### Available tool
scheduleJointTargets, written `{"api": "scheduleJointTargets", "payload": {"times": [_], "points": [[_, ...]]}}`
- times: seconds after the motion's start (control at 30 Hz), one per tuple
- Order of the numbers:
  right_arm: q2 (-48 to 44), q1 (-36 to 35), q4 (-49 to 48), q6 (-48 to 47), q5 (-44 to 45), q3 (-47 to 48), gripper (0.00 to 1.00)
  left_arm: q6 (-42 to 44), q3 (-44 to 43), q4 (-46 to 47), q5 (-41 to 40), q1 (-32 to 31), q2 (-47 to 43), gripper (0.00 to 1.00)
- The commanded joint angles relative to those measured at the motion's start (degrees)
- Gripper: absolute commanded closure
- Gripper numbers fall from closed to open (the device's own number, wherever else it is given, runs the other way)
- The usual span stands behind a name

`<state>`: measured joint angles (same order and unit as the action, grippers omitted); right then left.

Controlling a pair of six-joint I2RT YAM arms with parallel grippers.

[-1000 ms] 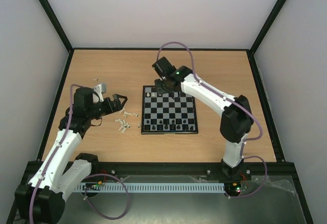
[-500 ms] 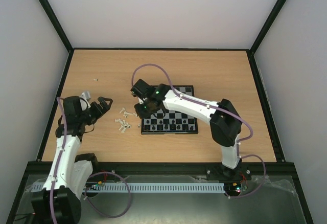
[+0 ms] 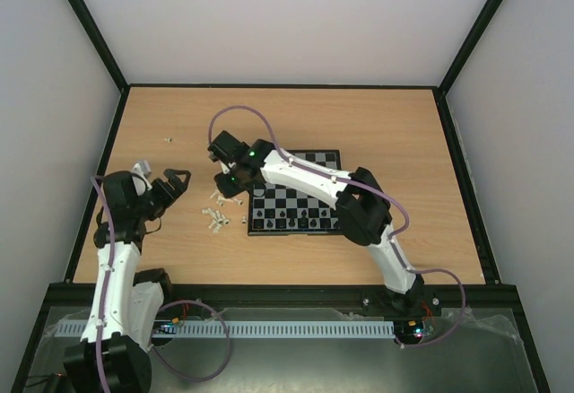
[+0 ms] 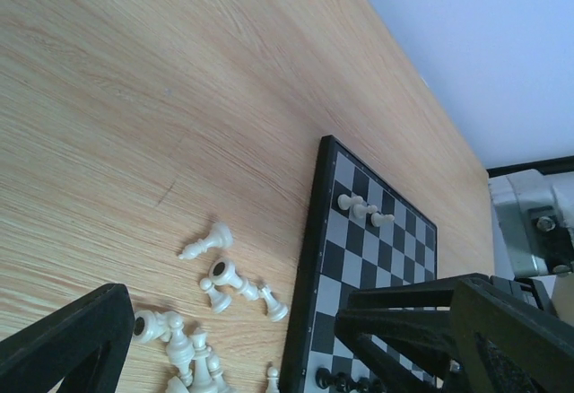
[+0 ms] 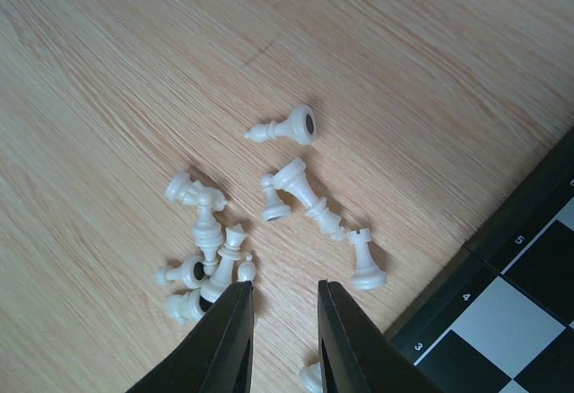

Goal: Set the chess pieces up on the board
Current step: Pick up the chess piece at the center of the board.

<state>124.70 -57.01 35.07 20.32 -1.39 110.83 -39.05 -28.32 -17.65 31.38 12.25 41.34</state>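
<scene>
The right arm (image 3: 305,178) stretches far to the left, bent at the elbow, with the wrist bent down. The right gripper (image 3: 220,197) points downward; its 2 fingers (image 5: 229,339) stand a little apart with nothing between them. The left arm (image 3: 112,258) rises steeply, and the left gripper (image 3: 177,187) gapes wide, holding nothing.

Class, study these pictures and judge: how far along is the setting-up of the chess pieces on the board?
Done: a row of black pieces stands along the near edge of the board, and three white pieces sit at its far edge. In hand: the right gripper, empty with a narrow gap, hovers over the white heap beside the board. Left: that heap, mostly lying down; the left gripper is open, idle.
</scene>
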Motion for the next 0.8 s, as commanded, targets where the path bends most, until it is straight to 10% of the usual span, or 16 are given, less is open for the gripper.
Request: {"api": "scheduleJointTargets", "payload": {"times": [0.0,0.77], "points": [[1.7,-0.3,3.8,-1.4,-0.4,3.1,0.78,-0.6,1.1,0.2,1.4,1.6,-0.1,0.01],[3.8,-0.5,8.5,-3.0,4.4,-0.6,0.72,-0.5,3.1,2.7,4.5,4.2,1.0,0.01]]}}
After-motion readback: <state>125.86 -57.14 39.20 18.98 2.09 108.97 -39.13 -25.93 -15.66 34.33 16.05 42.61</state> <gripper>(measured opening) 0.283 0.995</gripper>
